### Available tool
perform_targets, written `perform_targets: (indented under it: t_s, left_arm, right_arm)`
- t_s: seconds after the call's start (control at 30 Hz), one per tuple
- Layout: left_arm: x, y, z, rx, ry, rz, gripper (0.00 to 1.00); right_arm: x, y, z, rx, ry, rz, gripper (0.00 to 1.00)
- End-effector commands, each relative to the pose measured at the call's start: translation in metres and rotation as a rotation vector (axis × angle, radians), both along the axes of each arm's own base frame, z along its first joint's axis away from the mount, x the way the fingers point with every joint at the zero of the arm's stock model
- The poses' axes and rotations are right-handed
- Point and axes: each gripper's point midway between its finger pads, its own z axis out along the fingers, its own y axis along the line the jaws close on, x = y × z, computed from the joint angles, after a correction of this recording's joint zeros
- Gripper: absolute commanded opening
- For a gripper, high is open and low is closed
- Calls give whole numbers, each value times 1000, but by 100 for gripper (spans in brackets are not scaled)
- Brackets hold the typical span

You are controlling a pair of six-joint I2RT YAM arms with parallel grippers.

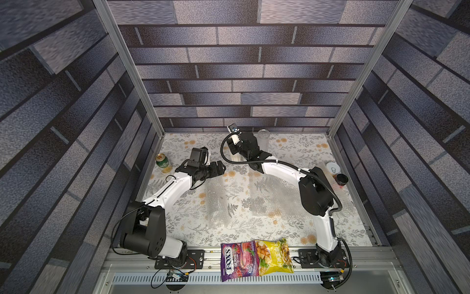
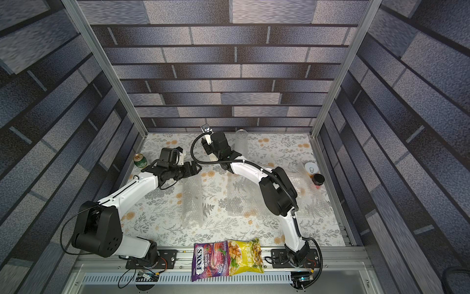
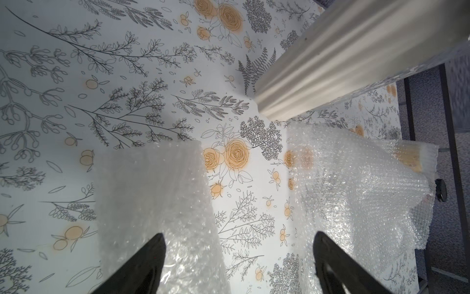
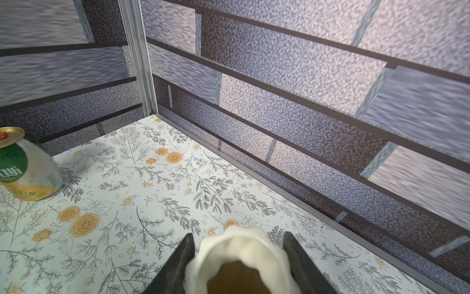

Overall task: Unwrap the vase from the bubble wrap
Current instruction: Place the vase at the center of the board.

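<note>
Ribbed white vase (image 4: pixel 254 245) gripped by right claw (image 4: pixel 239 238), left claw (image 3: pixel 239 241) open over loose bubble wrap (image 3: pixel 152 193), floral table (image 1: pixel 292 152)

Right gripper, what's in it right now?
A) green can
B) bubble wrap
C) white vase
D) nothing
C: in the right wrist view, the right gripper has its jaws closed against both sides of the white vase.

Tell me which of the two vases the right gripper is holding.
The white fluted vase: its scalloped mouth sits clamped in the right gripper. The clear ribbed vase stands on its own, in no gripper.
</note>
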Motion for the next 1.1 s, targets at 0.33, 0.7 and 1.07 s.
perform_targets:
  t_s: [0.33,0.7,1.07]
  left_arm:
    - [11,7,2,5,5,17,92]
    - [11,8,1,4,10,21,92]
    - [10,8,1,4,11,21,92]
  right_arm:
    - [40,-20,29,182,-113,-42,21]
    - [46,-23,11,190,-96,-64,21]
    - [46,-26,-1,178,-83,-79,21]
